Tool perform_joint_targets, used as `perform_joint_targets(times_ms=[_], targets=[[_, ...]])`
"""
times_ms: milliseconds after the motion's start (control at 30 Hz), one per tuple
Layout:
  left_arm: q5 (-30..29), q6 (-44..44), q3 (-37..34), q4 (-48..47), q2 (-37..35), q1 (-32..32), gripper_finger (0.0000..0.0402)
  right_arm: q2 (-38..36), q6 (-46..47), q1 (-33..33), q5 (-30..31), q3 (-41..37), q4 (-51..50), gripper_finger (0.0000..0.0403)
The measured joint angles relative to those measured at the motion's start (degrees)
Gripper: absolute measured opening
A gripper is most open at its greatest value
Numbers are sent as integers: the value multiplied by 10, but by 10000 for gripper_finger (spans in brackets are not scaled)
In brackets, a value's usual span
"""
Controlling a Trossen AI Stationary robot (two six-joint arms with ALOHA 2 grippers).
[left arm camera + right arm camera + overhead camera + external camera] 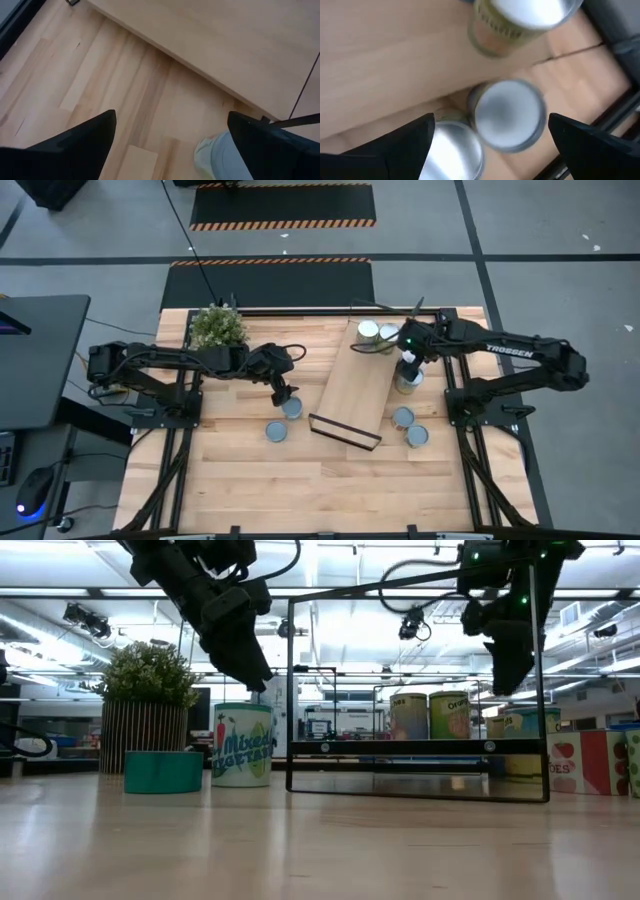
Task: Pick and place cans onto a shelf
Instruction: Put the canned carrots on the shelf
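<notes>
The shelf [355, 385] is a light-wood plank with black end rails, lying slanted at the table's middle. Two cans [368, 331] [388, 333] stand on its far end. Two cans stand by the shelf's right edge, and two more [402, 417] [417, 435] are nearer. Two cans [291, 408] [276, 430] stand left of the shelf. My left gripper [281, 393] hangs open just above the farther left can, whose edge shows in the left wrist view [215, 155]. My right gripper [408, 365] hangs open above the cans by the shelf's right edge [507, 115].
A potted plant [218, 328] stands at the table's far left, behind the left arm. In the low view the shelf's black frame [420, 745] rises above the plank. Bare tabletop [330, 490] lies along the near edge.
</notes>
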Motion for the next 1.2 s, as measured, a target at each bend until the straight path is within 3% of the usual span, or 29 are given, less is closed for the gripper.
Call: perform_joint_targets(times_ms=[133,533,1000,1200], targets=[[0,0,0,-6,0,0,388,8,18,-10,-41,0,-14,399],[0,0,0,-12,0,0,388,8,172,62,-12,-16,-45,400],[0,-3,0,-14,0,0,388,8,288,195,7,-25,-102,400],[0,-4,0,-14,0,0,388,8,322,211,-9,-85,-79,400]])
